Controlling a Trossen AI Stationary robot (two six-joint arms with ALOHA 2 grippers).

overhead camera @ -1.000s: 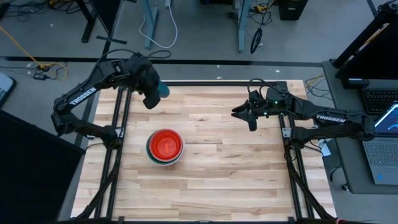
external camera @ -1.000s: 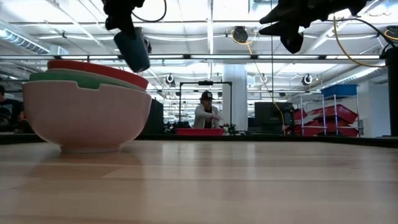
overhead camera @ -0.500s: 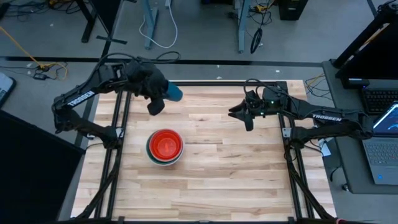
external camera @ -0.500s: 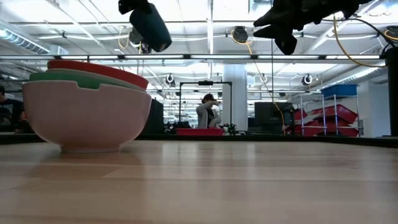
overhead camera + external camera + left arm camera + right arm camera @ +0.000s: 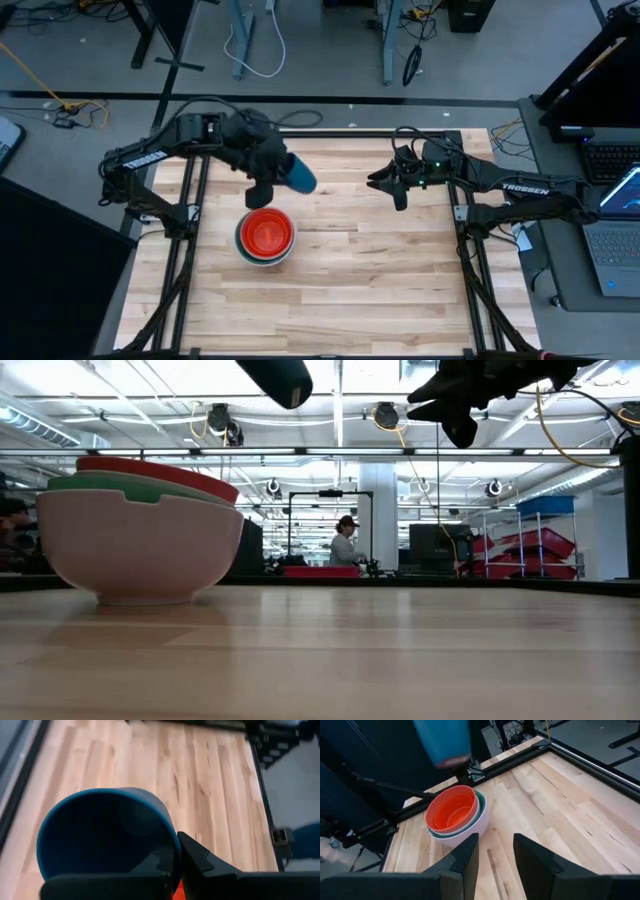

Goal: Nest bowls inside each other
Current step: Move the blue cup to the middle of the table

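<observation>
Now, operator, look first at your left arm: white TROSSEN lettering runs along its link, and its left gripper (image 5: 268, 172) hangs in the air clenched on the small dark blue cup (image 5: 298, 174), pinching the cup's wall. In the left wrist view the fingers (image 5: 192, 857) clamp that wall with the cup's open mouth facing the camera. Just below the left gripper, on the wooden surface (image 5: 400, 280), sits the stack of nested bowls (image 5: 265, 236): the red bowl (image 5: 266, 231) lies innermost on top, the green bowl (image 5: 110, 486) shows as a rim beneath it, and the large pink bowl (image 5: 140, 545) carries them all. From table height the stack stands upright, with the cup high above and a little to its right.

Farther right, your right arm also reads TROSSEN. Its right gripper (image 5: 398, 187) hovers well apart from the stack, released, its two fingers (image 5: 462, 857) spread with nothing between them. Its wrist camera looks across the boards toward the bowls.
</observation>
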